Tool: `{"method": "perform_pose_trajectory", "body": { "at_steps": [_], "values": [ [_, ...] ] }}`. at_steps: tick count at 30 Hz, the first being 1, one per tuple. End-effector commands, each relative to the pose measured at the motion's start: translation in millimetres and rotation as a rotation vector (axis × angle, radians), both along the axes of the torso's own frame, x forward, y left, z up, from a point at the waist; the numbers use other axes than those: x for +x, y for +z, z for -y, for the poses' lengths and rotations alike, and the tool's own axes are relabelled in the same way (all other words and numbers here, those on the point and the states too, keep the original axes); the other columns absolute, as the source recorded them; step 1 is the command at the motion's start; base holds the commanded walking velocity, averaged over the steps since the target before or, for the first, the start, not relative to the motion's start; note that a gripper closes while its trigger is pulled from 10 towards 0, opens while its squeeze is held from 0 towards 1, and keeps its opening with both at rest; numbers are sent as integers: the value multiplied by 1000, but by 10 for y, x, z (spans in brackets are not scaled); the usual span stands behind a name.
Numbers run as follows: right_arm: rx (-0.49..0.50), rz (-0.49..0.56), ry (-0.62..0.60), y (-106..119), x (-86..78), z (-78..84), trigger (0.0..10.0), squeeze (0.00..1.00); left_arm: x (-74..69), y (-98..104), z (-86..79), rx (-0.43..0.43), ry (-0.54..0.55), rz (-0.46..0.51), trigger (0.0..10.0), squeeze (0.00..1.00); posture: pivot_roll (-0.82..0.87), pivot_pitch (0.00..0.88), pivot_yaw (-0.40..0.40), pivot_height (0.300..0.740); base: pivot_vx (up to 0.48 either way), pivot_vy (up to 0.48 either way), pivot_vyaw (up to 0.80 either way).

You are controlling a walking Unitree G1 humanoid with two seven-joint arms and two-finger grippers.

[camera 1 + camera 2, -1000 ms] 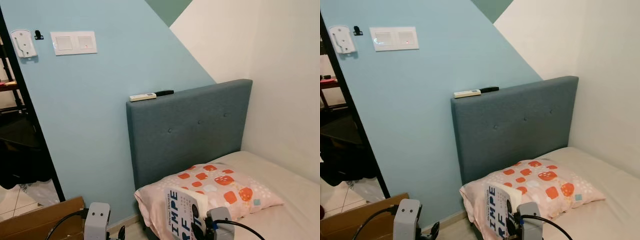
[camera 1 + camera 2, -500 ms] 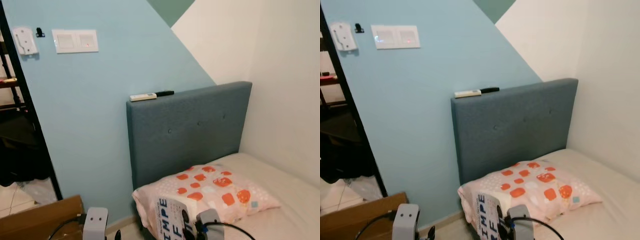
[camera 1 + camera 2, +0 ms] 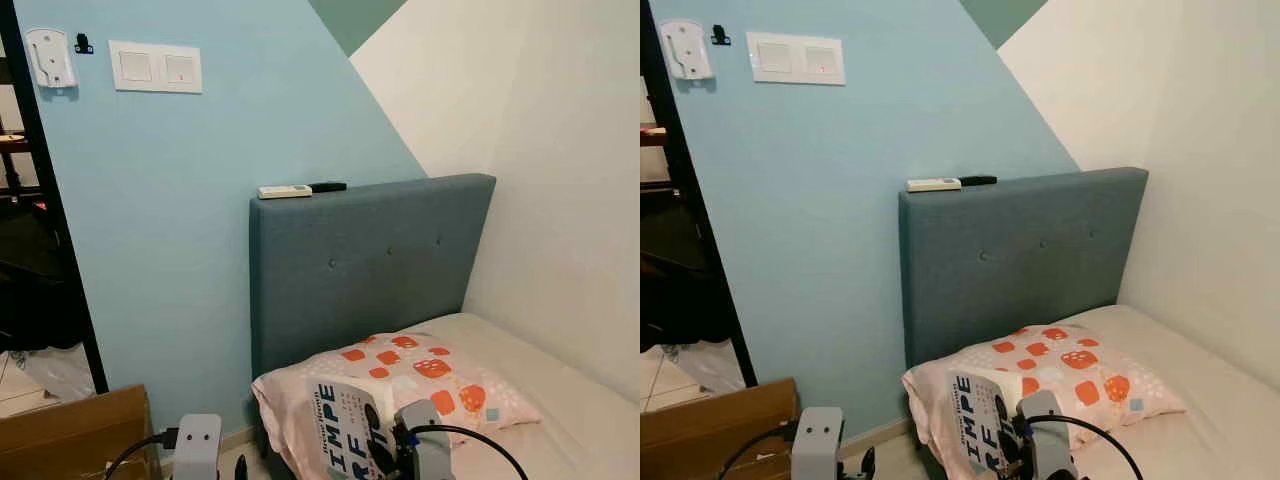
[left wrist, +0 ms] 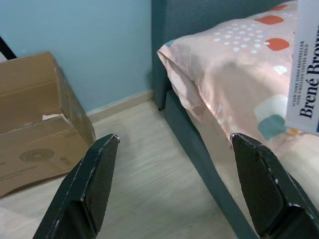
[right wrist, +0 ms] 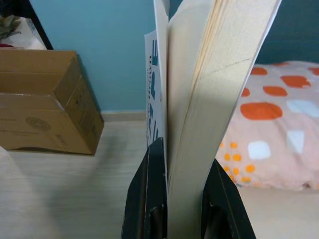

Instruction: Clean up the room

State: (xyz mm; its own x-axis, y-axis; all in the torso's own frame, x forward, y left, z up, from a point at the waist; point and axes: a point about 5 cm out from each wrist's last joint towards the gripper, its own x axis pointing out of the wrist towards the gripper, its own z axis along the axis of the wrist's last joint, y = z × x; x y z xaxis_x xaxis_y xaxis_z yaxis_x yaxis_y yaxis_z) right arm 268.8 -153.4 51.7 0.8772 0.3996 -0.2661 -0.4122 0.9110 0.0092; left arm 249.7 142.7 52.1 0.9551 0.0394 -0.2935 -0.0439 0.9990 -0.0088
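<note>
Bed (image 3: pixel 560 400) along the white wall, w/ grey-blue headboard (image 3: pixel 370 265) against the blue wall. Spotted pink pillow (image 3: pixel 420 375) lying at the headboard end of the bed. Cardboard box (image 3: pixel 70 435) on the floor left of the bed, against the blue wall. Double switch plate (image 3: pixel 155 67) high on the wall above & left of the headboard, w/ a white holder (image 3: pixel 50 57) just beside it. White remote (image 3: pixel 284 191) & black remote (image 3: pixel 328 186) resting on top of the headboard, end to end.

Book (image 3: pixel 343 436) w/ white cover & big blue letters held upright in front of the pillow, at the bed's near corner. Right gripper (image 5: pixel 180 199) clamped on book's lower edge, cover fanned away from the pages. Left gripper (image 4: pixel 174 164) low beside the bed, over the floor betw box & bed; fingers (image 4: pixel 94 179) wide apart, nothing betw them.
</note>
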Motion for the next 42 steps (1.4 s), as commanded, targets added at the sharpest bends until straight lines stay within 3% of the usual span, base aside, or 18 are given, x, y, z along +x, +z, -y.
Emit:
{"method": "perform_pose_trajectory", "body": {
  "at_steps": [1,8,18,29,42],
  "values": [
    [32,3,-24,24,-22,18,10000,0,5,20,4,27,-30,11,10000,0,-69,38,-43,740,0,0,0],
    [54,-43,-49,-57,-126,0,10000,0,26,31,19,47,-63,16,10000,0,-72,45,-31,740,0,0,-229],
    [72,-29,-65,-25,-89,20,10000,0,16,44,16,42,-59,23,10000,0,-71,52,-31,740,0,0,-749],
    [78,-44,-69,15,-26,111,10000,0,17,48,-11,51,-42,22,10000,0,-71,57,-41,740,0,0,0],
    [118,-69,-87,0,-38,105,10000,0,12,39,3,53,-66,13,10000,0,-73,60,-36,740,0,0,0]
  ]
}}
